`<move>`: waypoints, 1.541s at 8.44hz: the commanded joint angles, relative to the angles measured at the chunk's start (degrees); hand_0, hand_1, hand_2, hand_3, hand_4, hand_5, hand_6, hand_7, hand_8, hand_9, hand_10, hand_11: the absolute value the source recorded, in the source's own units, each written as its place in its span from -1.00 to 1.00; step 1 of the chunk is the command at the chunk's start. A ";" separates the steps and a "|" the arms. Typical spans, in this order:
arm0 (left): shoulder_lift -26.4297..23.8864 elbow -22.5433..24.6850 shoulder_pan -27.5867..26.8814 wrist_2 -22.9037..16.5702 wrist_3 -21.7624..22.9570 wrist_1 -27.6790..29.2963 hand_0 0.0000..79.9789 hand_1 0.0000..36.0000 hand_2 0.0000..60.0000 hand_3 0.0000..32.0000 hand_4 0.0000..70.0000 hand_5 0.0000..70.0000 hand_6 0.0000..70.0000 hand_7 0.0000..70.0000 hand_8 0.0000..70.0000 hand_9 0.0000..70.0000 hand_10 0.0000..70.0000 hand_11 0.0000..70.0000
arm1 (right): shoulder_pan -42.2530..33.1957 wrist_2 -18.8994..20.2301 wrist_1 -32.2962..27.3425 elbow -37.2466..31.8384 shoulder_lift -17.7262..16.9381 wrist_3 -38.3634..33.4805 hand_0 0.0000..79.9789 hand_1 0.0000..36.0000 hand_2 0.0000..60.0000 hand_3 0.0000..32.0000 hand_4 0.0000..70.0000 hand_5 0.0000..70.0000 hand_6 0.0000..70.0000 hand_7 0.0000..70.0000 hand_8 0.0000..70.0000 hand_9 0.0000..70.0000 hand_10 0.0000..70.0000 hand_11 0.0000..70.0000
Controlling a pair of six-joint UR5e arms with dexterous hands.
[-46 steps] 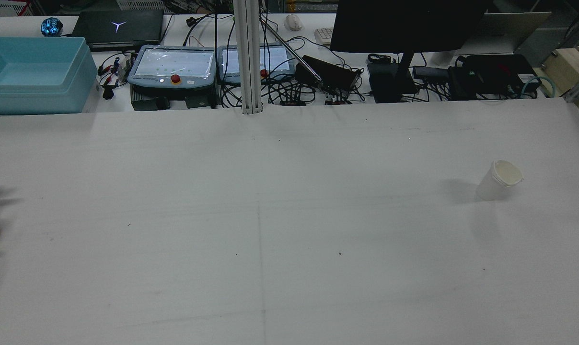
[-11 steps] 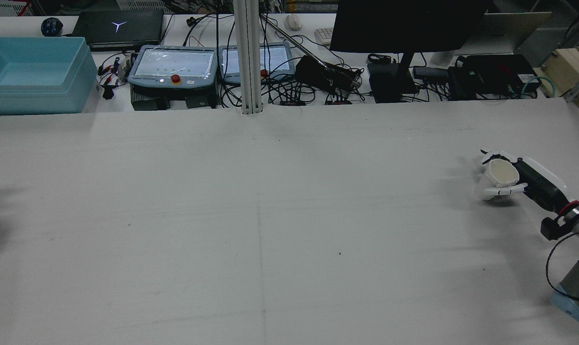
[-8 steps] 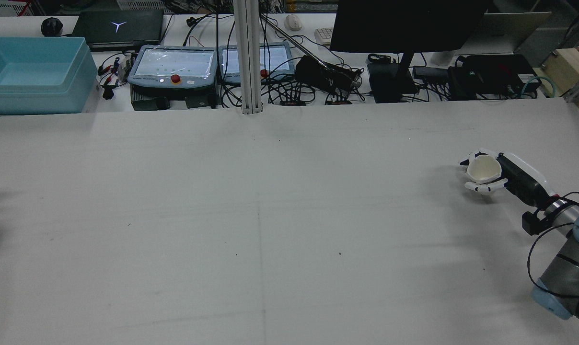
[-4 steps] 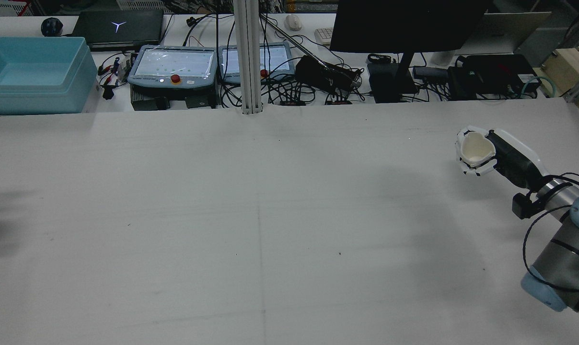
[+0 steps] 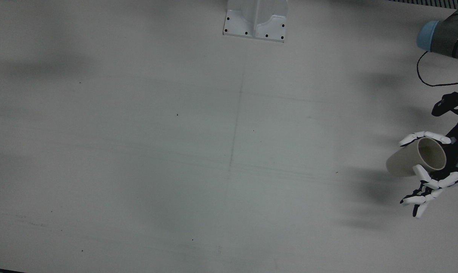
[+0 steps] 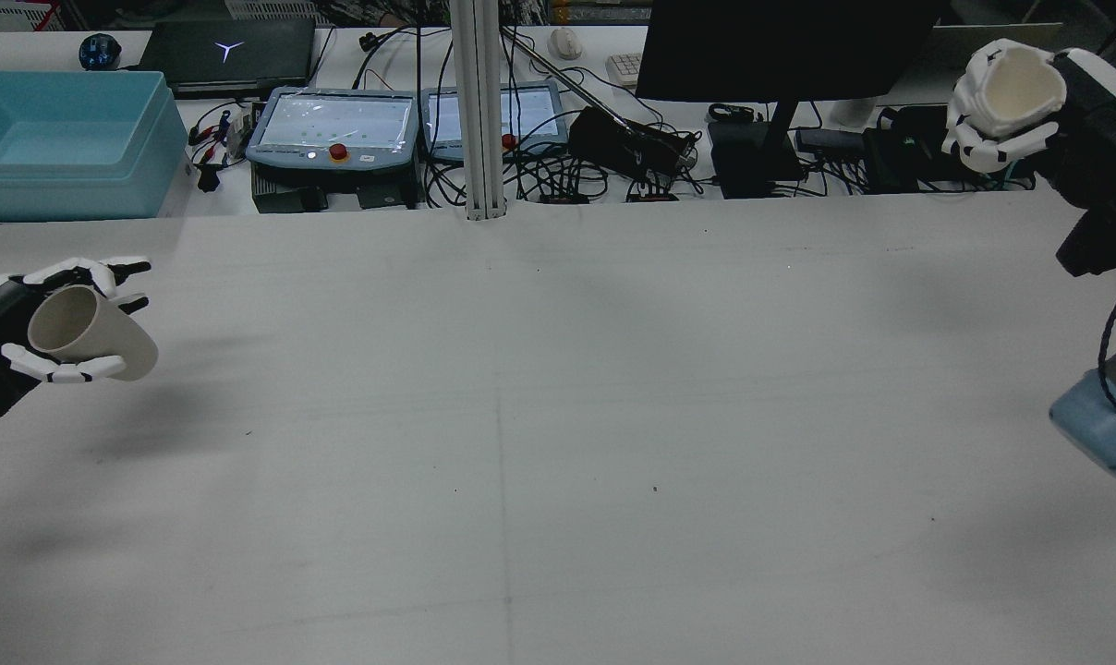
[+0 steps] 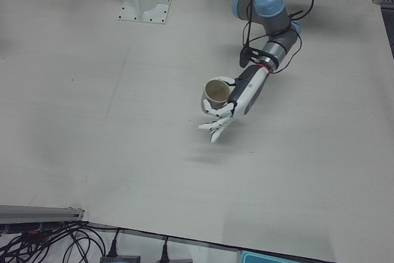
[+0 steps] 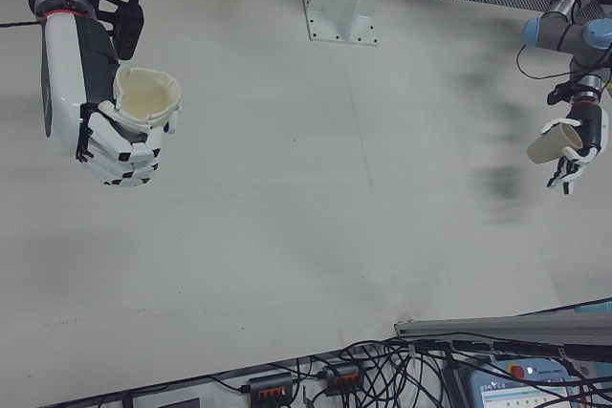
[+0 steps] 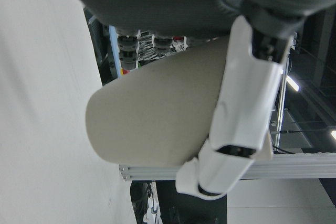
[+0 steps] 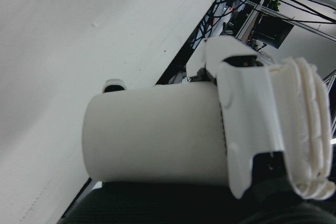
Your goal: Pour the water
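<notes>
Left hand (image 6: 22, 337): your fingers grasp the beige cup (image 6: 91, 334), lifted off the table (image 6: 558, 416) at 9 o'clock in the rear view, mouth tipped toward the palm.
Right hand (image 6: 1029, 111): wraps the white cup (image 6: 1011, 83), upright and high at 2 o'clock.
Handling: both look light and thin-walled, likely to crush; the white rim already looks deformed.
Hold: you'd best keep mid-wall, gently.

Left hand (image 6: 22, 323) low, fingers partly spread; right hand (image 6: 1006, 106) raised, apparently curled tight.
</notes>
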State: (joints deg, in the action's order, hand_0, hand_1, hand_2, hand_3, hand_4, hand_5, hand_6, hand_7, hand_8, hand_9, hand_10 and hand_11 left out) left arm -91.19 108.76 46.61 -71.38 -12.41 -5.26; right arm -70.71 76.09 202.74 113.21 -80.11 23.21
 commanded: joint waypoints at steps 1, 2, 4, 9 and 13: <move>-21.68 1.20 -9.66 -1.82 1.95 -26.65 1.00 1.00 1.00 -1.00 -0.07 1.00 -0.63 -0.35 -0.86 -0.91 -0.81 -0.60 | -3.30 1.00 10.54 5.43 11.70 -0.36 1.00 1.00 1.00 -1.00 -0.12 1.00 0.57 1.00 0.21 0.58 0.08 0.63; -24.54 0.32 -12.30 -1.92 1.51 -30.65 1.00 1.00 1.00 -1.00 -0.08 1.00 -0.63 -0.36 -0.87 -0.91 -0.82 -0.61 | -3.21 1.00 13.62 6.23 15.99 1.30 1.00 1.00 1.00 -1.00 -0.02 1.00 0.63 1.00 0.23 0.63 0.05 0.60; -29.89 -3.01 -13.91 -2.01 1.33 -32.88 1.00 1.00 1.00 -1.00 -0.10 1.00 -0.62 -0.36 -0.86 -0.91 -0.81 -0.61 | 1.67 0.73 18.72 5.81 28.36 13.03 1.00 1.00 1.00 -1.00 0.09 1.00 0.72 1.00 0.27 0.71 0.04 0.58; -34.75 -4.26 -13.65 -2.01 1.68 -34.29 1.00 1.00 1.00 -1.00 -0.05 1.00 -0.58 -0.32 -0.85 -0.89 -0.81 -0.60 | 31.02 -11.82 19.63 2.64 37.13 44.16 1.00 1.00 1.00 -1.00 0.23 1.00 0.73 1.00 0.21 0.65 0.00 0.53; -36.60 -3.64 -13.56 -2.01 1.77 -35.78 1.00 1.00 1.00 -1.00 -0.07 1.00 -0.58 -0.32 -0.84 -0.88 -0.81 -0.59 | 35.20 -13.07 19.54 -4.22 38.45 52.29 1.00 1.00 1.00 -1.00 0.12 1.00 0.60 1.00 0.14 0.55 -0.05 0.47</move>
State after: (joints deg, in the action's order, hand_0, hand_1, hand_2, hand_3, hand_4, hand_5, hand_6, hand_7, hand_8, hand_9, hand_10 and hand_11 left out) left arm -126.44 104.93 33.09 -73.39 -10.65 -40.07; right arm -37.14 63.49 222.36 111.96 -42.27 71.65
